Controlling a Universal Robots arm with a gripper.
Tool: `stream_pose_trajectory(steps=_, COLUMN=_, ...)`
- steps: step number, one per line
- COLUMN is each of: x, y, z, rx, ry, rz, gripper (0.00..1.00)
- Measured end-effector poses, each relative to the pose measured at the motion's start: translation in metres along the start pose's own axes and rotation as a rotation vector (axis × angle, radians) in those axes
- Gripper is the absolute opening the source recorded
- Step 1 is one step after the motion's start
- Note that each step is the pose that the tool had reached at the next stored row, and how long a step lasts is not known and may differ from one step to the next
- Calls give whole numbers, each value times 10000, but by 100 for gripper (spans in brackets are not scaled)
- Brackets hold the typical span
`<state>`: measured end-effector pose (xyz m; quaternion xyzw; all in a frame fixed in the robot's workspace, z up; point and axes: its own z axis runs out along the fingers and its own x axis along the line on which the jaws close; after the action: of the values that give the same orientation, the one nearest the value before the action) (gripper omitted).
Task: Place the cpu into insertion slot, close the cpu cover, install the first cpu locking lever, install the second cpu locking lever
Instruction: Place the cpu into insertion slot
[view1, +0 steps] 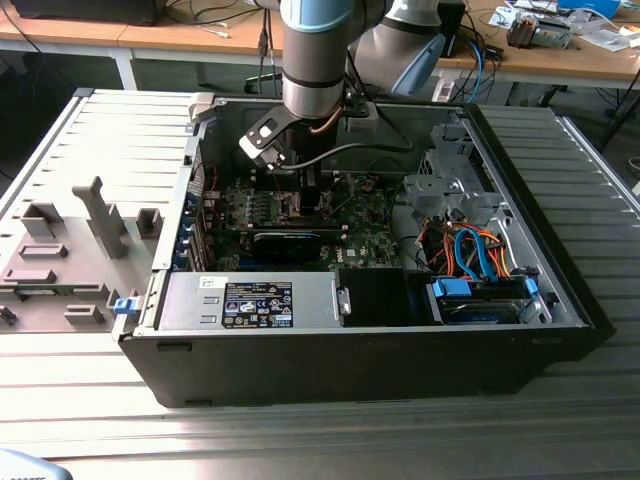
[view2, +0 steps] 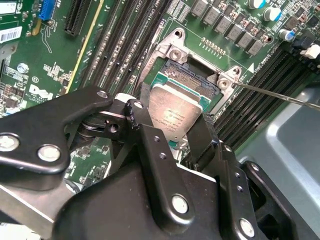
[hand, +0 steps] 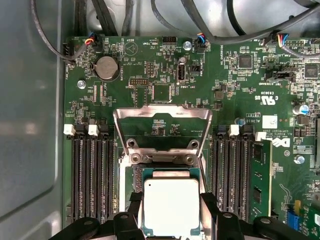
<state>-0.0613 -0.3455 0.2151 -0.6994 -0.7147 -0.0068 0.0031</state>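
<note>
Over insertion slot (view2: 187, 67) | end effector (hand: 170, 201) grips cpu (hand: 171, 207) | cpu cover (hand: 161, 111) raised (upright) | all inside computer case (view1: 300, 370)

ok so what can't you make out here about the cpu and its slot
- second wrist view: the gripper hides the near side of the cpu and the insertion slot, so seated or not is unclear
- first wrist view: the cpu covers the insertion slot; the frame edge cuts the cpu
- exterior view: the arm blocks the insertion slot

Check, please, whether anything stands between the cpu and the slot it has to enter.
Nothing visible does. The cpu, gripped between the fingers, is right over the open slot, and the cover is tipped up, off the opening.
</note>
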Motion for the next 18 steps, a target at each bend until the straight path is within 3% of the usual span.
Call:
stream_pose_trajectory(steps=8, x=1, y=-19, z=46, rx=0, ry=-1, rz=-3, gripper=55)
stream_pose_trajectory(steps=13, x=41, y=-19, z=71, rx=1, ry=0, rz=28, gripper=55)
stream_pose_trajectory(steps=18, x=52, y=-22, z=91, rx=0, ry=-51, rz=128, gripper=55)
